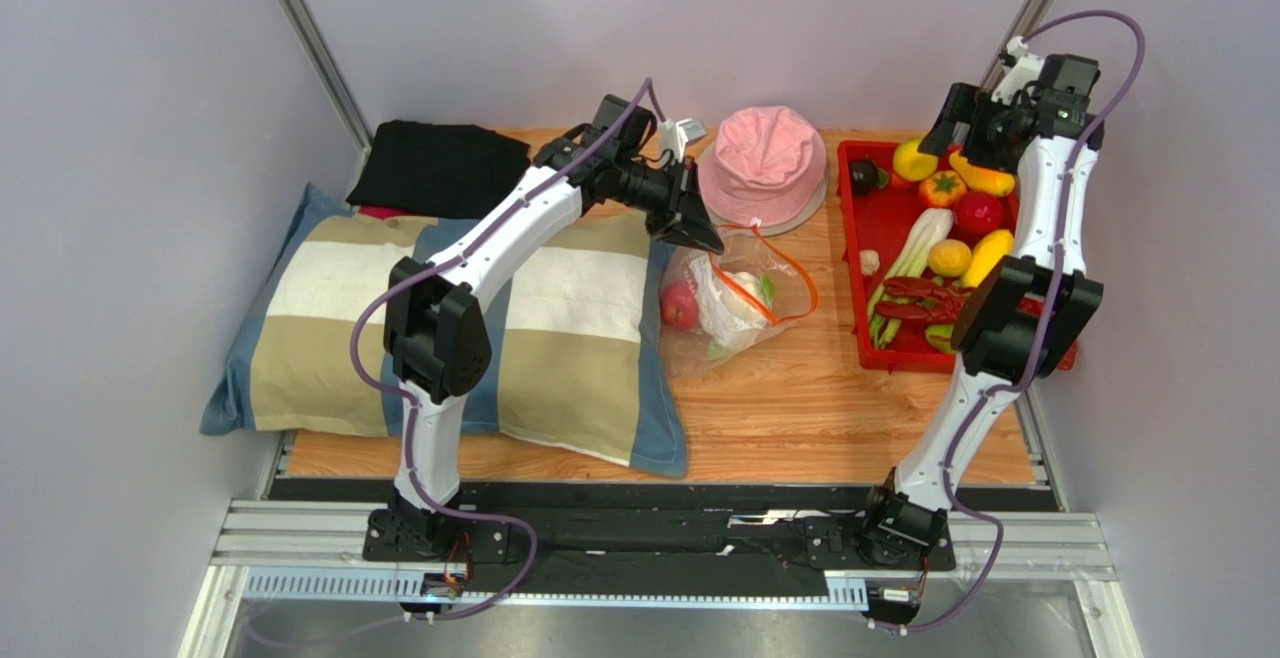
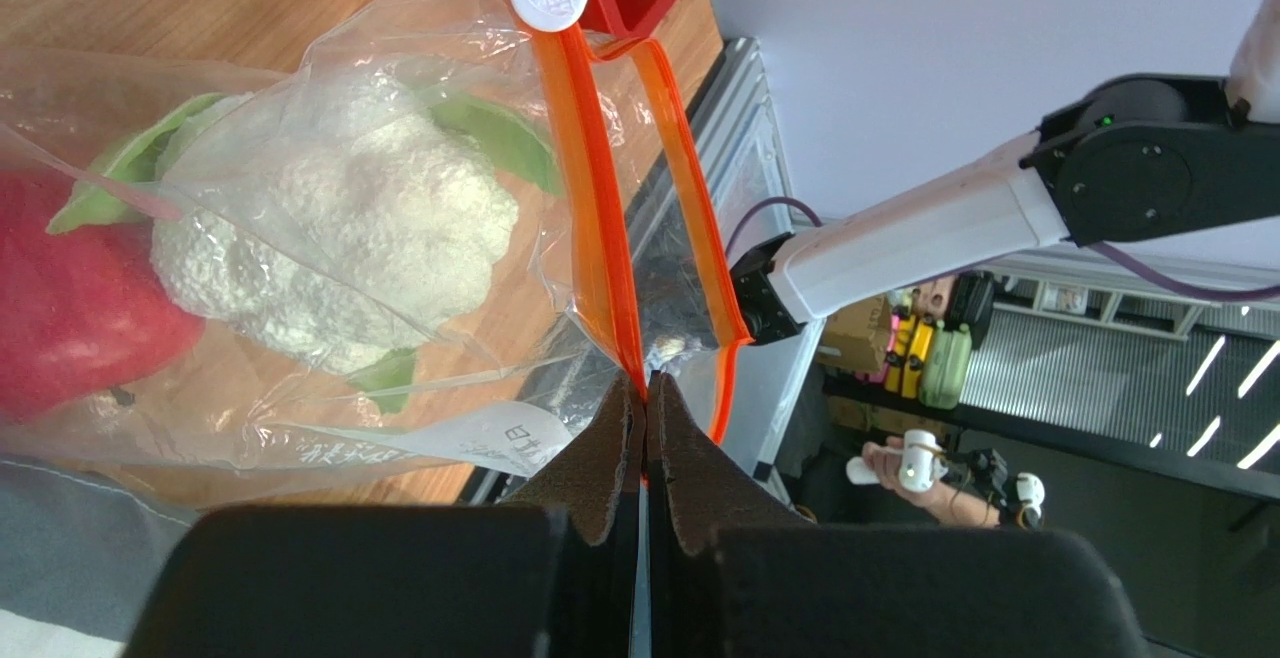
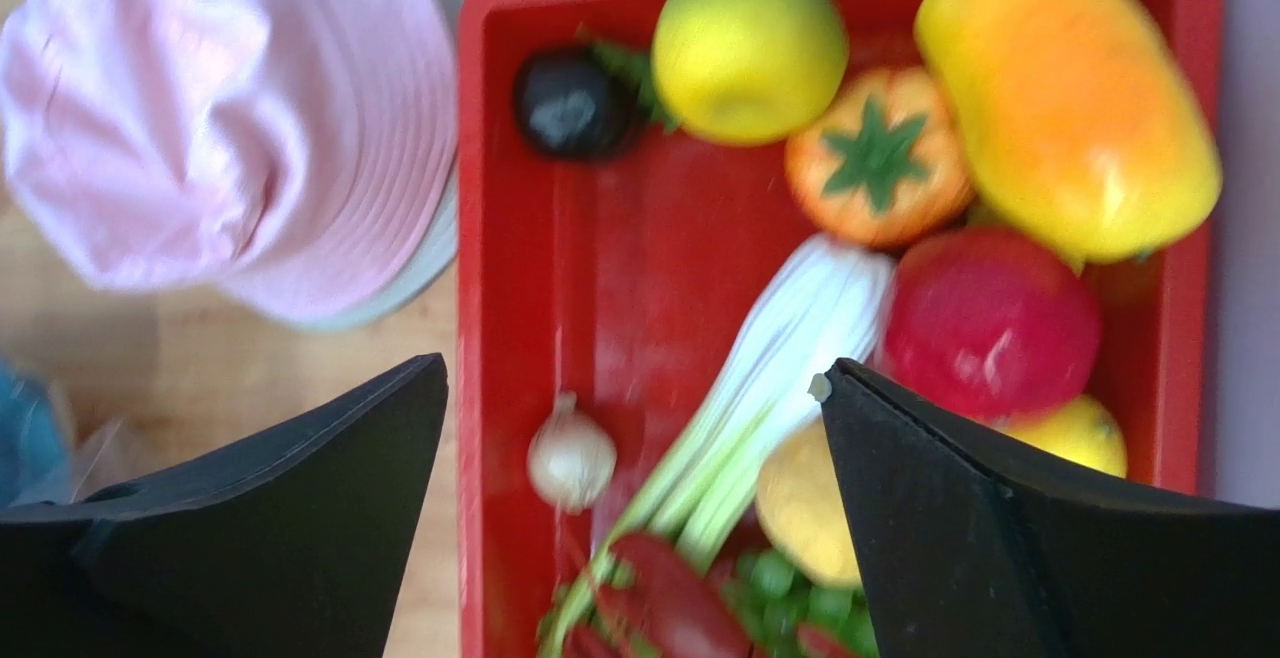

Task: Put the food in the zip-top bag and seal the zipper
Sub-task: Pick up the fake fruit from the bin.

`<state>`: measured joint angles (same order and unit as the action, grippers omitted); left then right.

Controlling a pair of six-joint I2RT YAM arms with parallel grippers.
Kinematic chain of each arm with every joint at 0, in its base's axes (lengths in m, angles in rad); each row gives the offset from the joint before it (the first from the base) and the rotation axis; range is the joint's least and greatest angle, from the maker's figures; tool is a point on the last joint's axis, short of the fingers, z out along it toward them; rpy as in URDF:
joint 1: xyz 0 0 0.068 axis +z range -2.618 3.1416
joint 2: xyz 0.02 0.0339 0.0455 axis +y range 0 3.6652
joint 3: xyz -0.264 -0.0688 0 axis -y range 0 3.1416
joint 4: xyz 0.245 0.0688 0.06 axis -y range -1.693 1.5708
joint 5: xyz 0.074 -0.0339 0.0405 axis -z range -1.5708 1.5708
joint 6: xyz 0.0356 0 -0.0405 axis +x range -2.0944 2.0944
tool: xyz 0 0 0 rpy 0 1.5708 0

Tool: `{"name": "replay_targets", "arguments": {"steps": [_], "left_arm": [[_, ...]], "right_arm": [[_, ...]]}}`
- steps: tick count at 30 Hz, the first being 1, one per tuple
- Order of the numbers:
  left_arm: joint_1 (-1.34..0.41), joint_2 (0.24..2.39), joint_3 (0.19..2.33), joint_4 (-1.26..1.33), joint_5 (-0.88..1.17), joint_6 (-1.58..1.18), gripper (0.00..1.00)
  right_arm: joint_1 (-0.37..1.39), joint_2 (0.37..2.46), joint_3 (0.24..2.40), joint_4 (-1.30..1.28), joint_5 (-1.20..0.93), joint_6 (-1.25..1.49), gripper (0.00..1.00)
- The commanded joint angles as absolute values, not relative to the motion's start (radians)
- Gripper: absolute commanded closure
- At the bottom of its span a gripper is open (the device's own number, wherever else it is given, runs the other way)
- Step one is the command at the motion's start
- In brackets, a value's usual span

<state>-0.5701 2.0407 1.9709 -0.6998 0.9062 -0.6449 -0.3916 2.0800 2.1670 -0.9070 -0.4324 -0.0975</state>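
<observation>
Two matching arms on show: the left arm (image 1: 519, 223) and the right arm (image 1: 1052, 208) both wear glossy white shells between chunky black joint housings. A dull purple cable (image 1: 358, 343) loops along each one, down to black bases (image 1: 406, 531). Up close, the left gripper (image 2: 646, 388) shows black blocks faced with dark brown, rough-textured pads (image 2: 601, 456) tapering to points. The right gripper (image 3: 631, 373) has broad, matte black wedge fingers (image 3: 301, 508).

The red food piece (image 2: 68, 313) in the zip-top bag (image 2: 391, 28) is cut by the left wrist view's edge.
</observation>
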Motion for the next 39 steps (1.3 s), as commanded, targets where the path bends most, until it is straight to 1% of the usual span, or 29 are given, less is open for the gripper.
{"name": "replay_targets", "arguments": {"steps": [1, 5, 9, 16, 28, 31, 34, 35, 37, 38, 39], "left_arm": [[-0.554, 2.045, 2.008, -0.64, 0.916, -0.66, 1.0], [-0.54, 2.052, 2.0, -0.63, 0.917, -0.669, 1.0], [-0.526, 2.06, 1.99, -0.627, 0.923, -0.676, 1.0], [-0.512, 2.089, 2.005, -0.626, 0.936, -0.693, 1.0], [-0.497, 2.1, 2.002, -0.63, 0.94, -0.698, 1.0], [-0.495, 2.1, 2.003, -0.635, 0.937, -0.695, 1.0], [-0.494, 2.1, 2.006, -0.64, 0.937, -0.686, 1.0], [-0.494, 2.102, 2.006, -0.643, 0.936, -0.684, 1.0], [-0.494, 2.102, 2.013, -0.646, 0.934, -0.68, 1.0], [-0.494, 2.102, 2.011, -0.649, 0.933, -0.677, 1.0], [-0.494, 2.1, 2.013, -0.65, 0.931, -0.673, 1.0]], "right_arm": [[-0.368, 2.151, 2.23, -0.663, -0.331, -0.006, 0.0], [-0.353, 2.216, 2.227, -0.525, -0.285, -0.052, 0.0], [-0.339, 2.262, 2.232, -0.448, -0.29, -0.072, 0.0], [-0.31, 2.354, 2.263, -0.439, -0.233, -0.117, 0.0], [-0.287, 2.441, 2.263, -0.41, -0.178, -0.16, 0.01], [-0.287, 2.439, 2.258, -0.41, -0.169, -0.16, 0.05], [-0.287, 2.405, 2.227, -0.411, -0.166, -0.175, 0.14], [-0.287, 2.392, 2.217, -0.41, -0.166, -0.175, 0.2], [-0.287, 2.34, 2.175, -0.411, -0.172, -0.175, 0.25], [-0.287, 2.318, 2.157, -0.414, -0.189, -0.176, 0.31], [-0.287, 2.291, 2.139, -0.413, -0.199, -0.175, 0.34]]}}
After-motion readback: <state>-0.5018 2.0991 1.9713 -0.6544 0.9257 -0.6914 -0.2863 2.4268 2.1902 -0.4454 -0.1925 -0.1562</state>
